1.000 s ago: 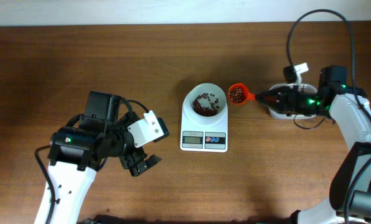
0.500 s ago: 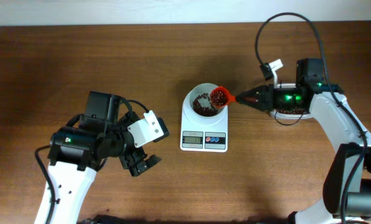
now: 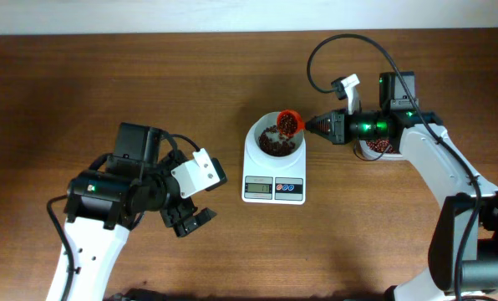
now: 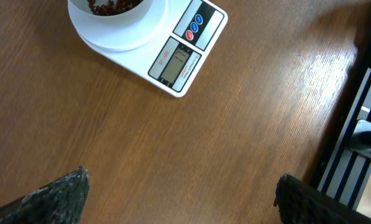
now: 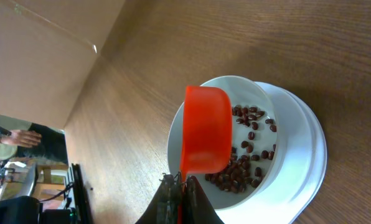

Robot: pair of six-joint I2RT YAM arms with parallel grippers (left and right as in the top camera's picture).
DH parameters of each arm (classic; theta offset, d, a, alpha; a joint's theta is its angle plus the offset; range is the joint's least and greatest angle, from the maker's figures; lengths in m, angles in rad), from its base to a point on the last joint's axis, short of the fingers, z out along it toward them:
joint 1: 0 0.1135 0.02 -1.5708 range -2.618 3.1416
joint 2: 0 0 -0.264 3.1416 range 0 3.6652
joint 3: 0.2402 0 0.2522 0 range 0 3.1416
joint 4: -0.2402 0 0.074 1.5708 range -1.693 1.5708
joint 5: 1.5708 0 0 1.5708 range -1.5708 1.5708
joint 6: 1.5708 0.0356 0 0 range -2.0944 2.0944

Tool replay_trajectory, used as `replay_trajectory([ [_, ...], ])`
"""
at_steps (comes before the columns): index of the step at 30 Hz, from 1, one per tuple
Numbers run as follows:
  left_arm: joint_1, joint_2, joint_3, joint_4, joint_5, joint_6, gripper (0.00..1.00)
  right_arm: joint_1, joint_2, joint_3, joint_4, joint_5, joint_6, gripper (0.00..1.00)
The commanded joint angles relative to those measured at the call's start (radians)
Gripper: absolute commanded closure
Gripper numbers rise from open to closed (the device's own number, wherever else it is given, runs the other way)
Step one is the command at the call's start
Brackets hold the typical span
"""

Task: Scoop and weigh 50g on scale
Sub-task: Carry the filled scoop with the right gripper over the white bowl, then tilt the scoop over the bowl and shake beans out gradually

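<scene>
Orange scoop [image 3: 291, 122] tilts over the bowl [image 3: 260, 131] on the scale [image 3: 273, 186], jaws of our right gripper [image 3: 312, 125] closed on its handle; our left gripper [image 3: 190, 221] holds its jaws wide, empty.

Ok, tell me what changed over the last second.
The right gripper, shut on the orange scoop, carried it from beside the scale to over the bowl. The left gripper stayed open and parked; scale and bowl did not move.

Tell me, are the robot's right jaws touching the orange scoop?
Touching. The right wrist view shows the handle of the scoop pinched between the shut right jaws, which hold it tipped above the bowl.
</scene>
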Motion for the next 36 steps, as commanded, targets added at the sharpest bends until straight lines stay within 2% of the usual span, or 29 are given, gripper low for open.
replay_trajectory([
  [1, 0.006, -0.009, -0.006, -0.001, 0.018, 0.008, 0.01, 0.006, -0.018, 0.001, 0.004, 0.004, -0.019, 0.96],
  [12, 0.006, -0.009, -0.006, -0.001, 0.018, 0.008, 0.01, 0.006, -0.018, 0.001, 0.004, 0.003, -0.027, 0.96],
  [17, 0.006, -0.009, -0.006, -0.001, 0.018, 0.008, 0.01, 0.006, -0.018, 0.001, 0.003, -0.007, -0.128, 0.96],
  [31, 0.006, -0.009, -0.006, -0.002, 0.018, 0.008, 0.01, 0.007, -0.018, 0.001, 0.003, -0.008, -0.128, 0.96],
  [36, 0.006, -0.009, -0.006, -0.001, 0.018, 0.008, 0.01, 0.047, -0.018, 0.001, 0.003, 0.018, -0.158, 0.96],
])
